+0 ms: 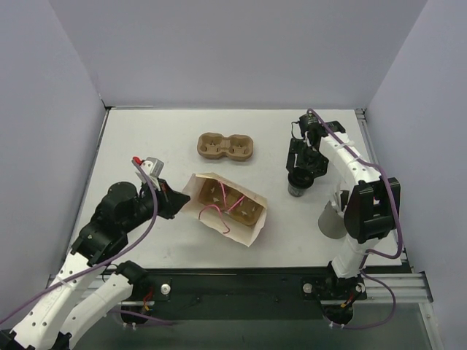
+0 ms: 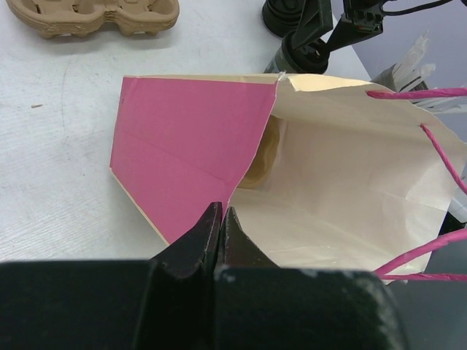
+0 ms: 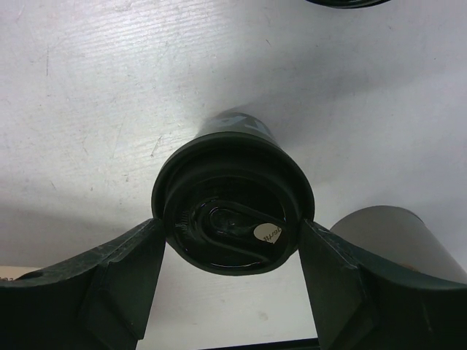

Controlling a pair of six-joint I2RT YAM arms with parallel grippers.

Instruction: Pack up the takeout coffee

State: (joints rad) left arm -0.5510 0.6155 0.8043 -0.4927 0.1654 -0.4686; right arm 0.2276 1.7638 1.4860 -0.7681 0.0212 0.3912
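Takeout coffee [image 3: 232,211], a small black cup with its black lid on, stands upright on the table [image 1: 146,138] toward the right side, well apart from the paper bag [image 2: 343,189]. I have the right gripper [image 3: 232,230] down over it. Its fingers [image 3: 124,284] are spread about as wide as the lid, one on each side and right at the rim. I cannot tell whether they press on it or only flank it. A taller grey cylinder [image 1: 332,221] stands just near and right of the cup.

My left gripper [image 2: 221,226] is pinched tight on the bag's left edge, where a pink flap folds out. The bag lies near the middle of the table, a brown pulp tray [image 1: 226,198] showing inside it and pink handles [image 2: 438,146] trailing. A second pulp tray [image 1: 226,146] sits farther back.
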